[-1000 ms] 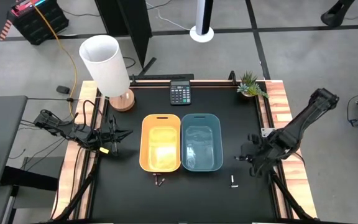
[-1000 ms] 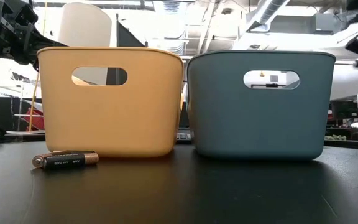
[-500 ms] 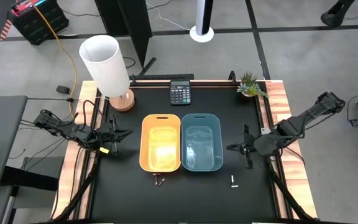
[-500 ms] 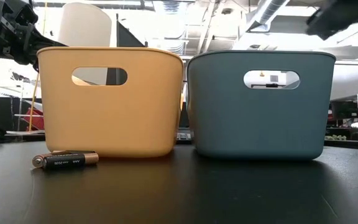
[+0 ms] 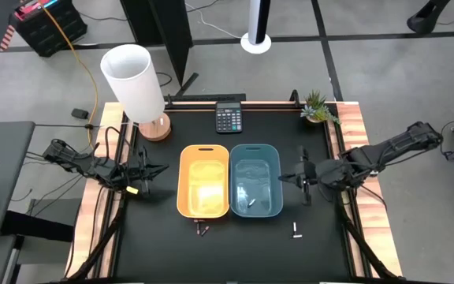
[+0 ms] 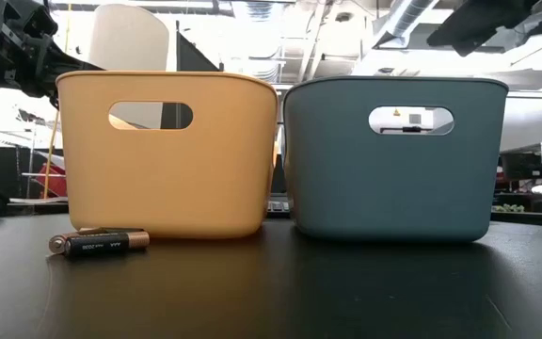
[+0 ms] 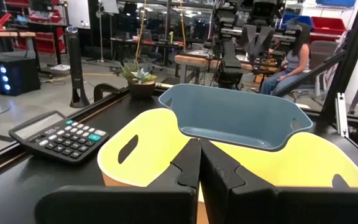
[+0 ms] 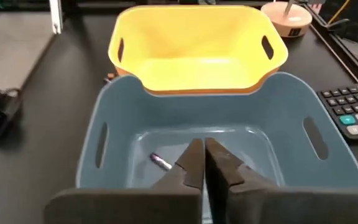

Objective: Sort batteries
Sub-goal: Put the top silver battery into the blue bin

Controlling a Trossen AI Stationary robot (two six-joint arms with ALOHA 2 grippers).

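An orange bin [image 5: 203, 180] and a blue bin [image 5: 255, 180] stand side by side at the table's middle. One silvery battery [image 8: 161, 162] lies on the blue bin's floor [image 5: 251, 203]. Two dark batteries [image 5: 202, 229] lie on the table at the orange bin's near side; the low view shows one with a coppery end [image 6: 98, 244]. Two white batteries lie near the blue bin's near right corner. My right gripper [image 5: 290, 179] hovers shut at the blue bin's right rim, pointing into it [image 8: 202, 163]. My left gripper [image 5: 154, 170] waits shut at the table's left side [image 7: 199, 167].
A black calculator [image 5: 228, 118] lies at the far edge, with a white cylinder on a wooden base [image 5: 136, 83] at the far left corner and a small plant [image 5: 318, 107] at the far right. A seated person [image 7: 295, 51] shows beyond the table. Bare tabletop lies left and right of the bins.
My right gripper has moved from the table's right side toward the far edge and leftward to the blue bin's right rim. A silvery battery now lies in the blue bin, where none showed before.
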